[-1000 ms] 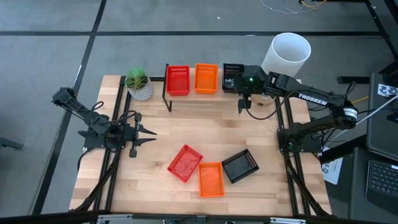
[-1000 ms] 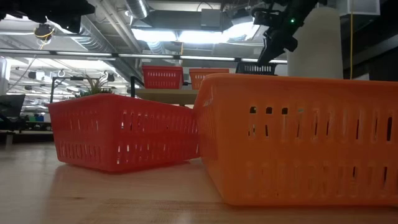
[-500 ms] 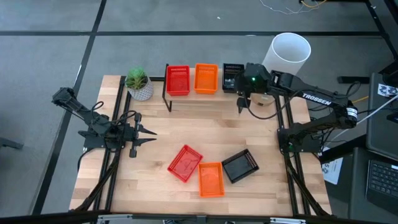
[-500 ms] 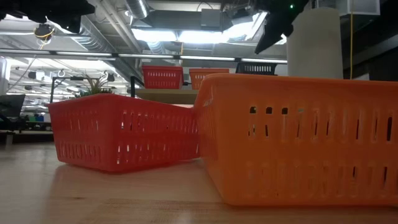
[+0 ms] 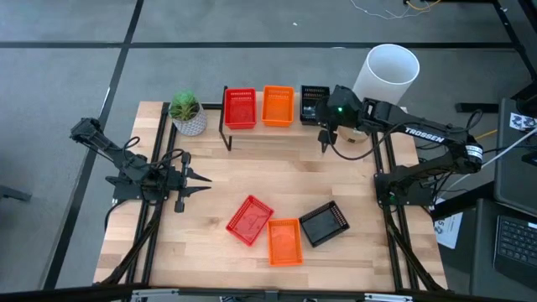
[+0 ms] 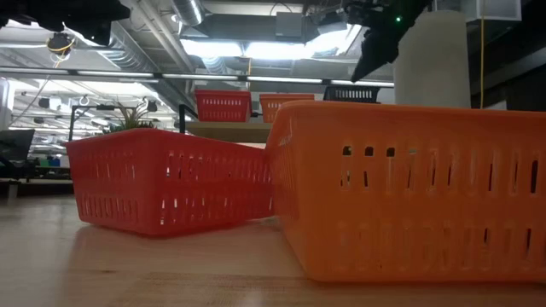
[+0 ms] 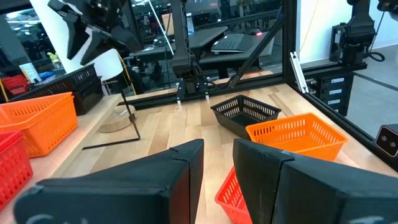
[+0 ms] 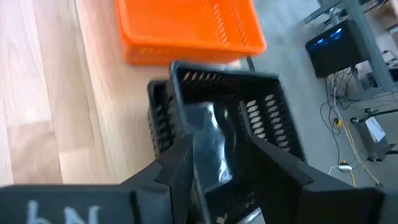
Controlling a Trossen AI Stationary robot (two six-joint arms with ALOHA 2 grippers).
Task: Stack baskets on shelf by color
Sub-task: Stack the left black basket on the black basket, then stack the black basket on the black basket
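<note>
The tabletop (image 5: pixel 352 180) is seen from above with the shelf (image 5: pixel 273 127) set along its far edge. Three baskets are lined up on the shelf: a red basket (image 5: pixel 240 108), an orange basket (image 5: pixel 278 106) and a black basket (image 5: pixel 313 104), each just beside the next. Nearer the front edge, three more lie close together on the bare wood: a second red basket (image 5: pixel 249 220), a second orange basket (image 5: pixel 284 241) and a second black basket (image 5: pixel 324 223).

The right gripper (image 5: pixel 325 143) is held above the shelf's end, just beside the black basket on the shelf. In the right wrist view its fingers (image 8: pixel 177 168) are parted narrowly, with that black basket directly beyond them and nothing gripped.

The left gripper (image 5: pixel 204 184) is parked raised at the tabletop's left side, well apart from every basket, its fingers (image 7: pixel 183 163) slightly parted around nothing.

A potted plant (image 5: pixel 186 113) stands just beside the shelf.
</note>
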